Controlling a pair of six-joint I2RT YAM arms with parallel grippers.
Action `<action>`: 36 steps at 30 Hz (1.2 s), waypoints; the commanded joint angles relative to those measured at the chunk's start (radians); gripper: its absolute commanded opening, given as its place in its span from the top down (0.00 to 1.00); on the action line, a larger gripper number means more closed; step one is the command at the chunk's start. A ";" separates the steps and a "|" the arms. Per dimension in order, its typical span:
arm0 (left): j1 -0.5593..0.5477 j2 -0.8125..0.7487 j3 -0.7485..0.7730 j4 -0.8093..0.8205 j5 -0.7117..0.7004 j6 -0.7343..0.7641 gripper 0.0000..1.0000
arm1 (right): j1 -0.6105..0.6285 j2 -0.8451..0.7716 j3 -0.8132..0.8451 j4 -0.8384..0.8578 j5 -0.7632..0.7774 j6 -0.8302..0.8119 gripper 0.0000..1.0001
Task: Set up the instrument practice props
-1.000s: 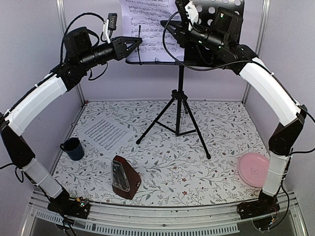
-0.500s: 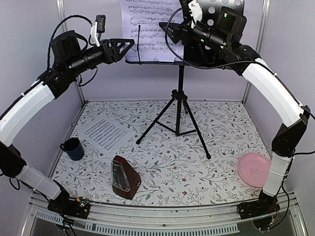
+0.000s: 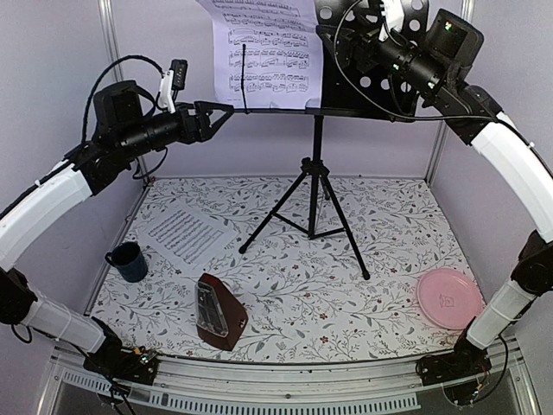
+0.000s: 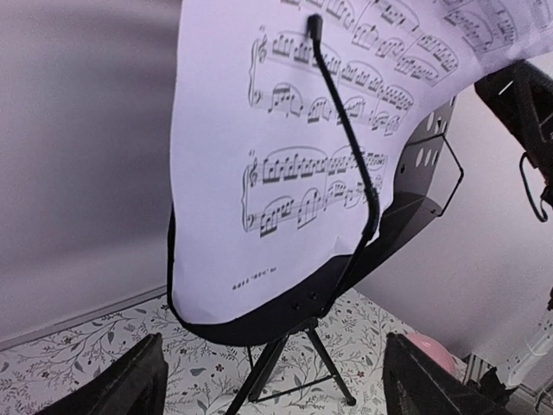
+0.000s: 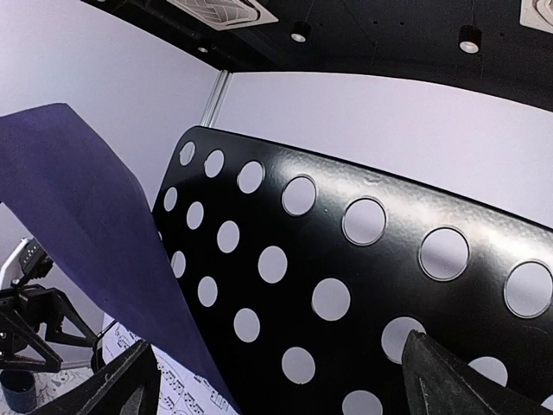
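Left gripper [image 3: 226, 110] and right gripper [image 3: 327, 36] released, beside upright music stand [image 3: 316, 164], sheet [image 3: 268, 52] portrait on its desk.

2 arms, the left arm [image 3: 47, 203] and the right arm [image 3: 518, 164], have white shells between black joints, with black cables [image 3: 131, 58] looped along them. The left pincer [image 3: 226, 111] is black; green lights [image 3: 447, 24] glow near the right wrist.

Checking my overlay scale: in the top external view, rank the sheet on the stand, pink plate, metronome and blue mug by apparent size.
Largest: sheet on the stand, though it stands higher, so nearness may inflate it.
Next: pink plate and metronome, too alike to rank.
Smallest: blue mug.
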 commanded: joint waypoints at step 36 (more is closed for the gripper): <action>0.000 -0.261 -0.299 -0.012 0.080 -0.006 0.16 | -0.004 -0.431 -0.583 -0.185 -0.067 0.302 0.02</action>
